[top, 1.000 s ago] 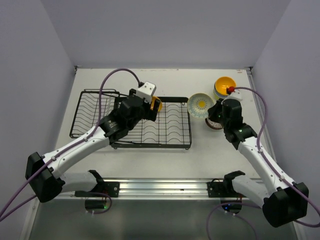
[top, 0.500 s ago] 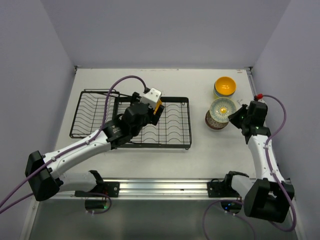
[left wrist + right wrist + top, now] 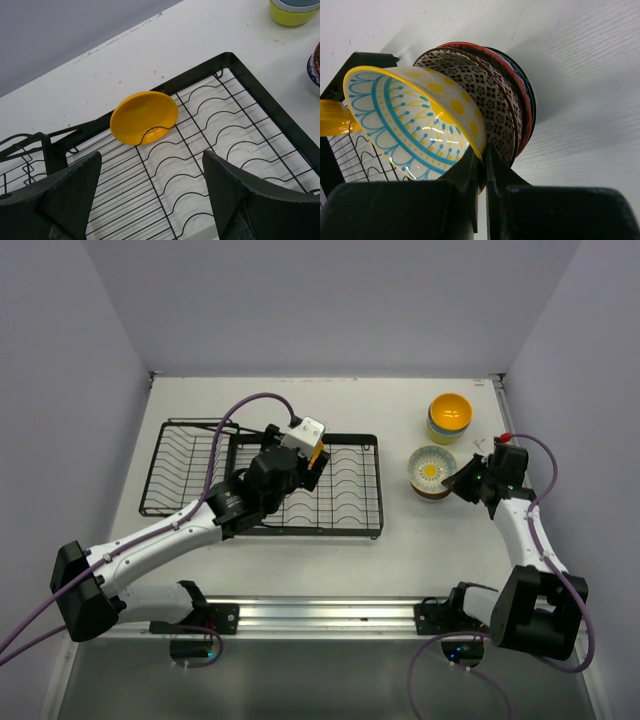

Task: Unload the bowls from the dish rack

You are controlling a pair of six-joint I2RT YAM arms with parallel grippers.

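Note:
An orange-yellow bowl (image 3: 143, 117) stands on edge at the far rim of the black wire dish rack (image 3: 340, 510); in the top view it peeks out beside my left wrist (image 3: 316, 452). My left gripper (image 3: 150, 192) is open above the rack's grid, just short of that bowl. My right gripper (image 3: 484, 159) is shut on the rim of a light blue and yellow patterned bowl (image 3: 410, 120), set into a stack of red-brown patterned bowls (image 3: 502, 95) on the table right of the rack (image 3: 432, 470).
A second stack with an orange-yellow bowl on top (image 3: 450, 415) stands behind the patterned stack, and shows in the left wrist view (image 3: 295, 11). The rack's slotted plate holder (image 3: 185, 465) lies to the left. Side walls close in on the table.
My right gripper has carried the light blue patterned bowl from beside the rack onto the red-brown stack and lowered it there. My left gripper edged slightly right over the rack.

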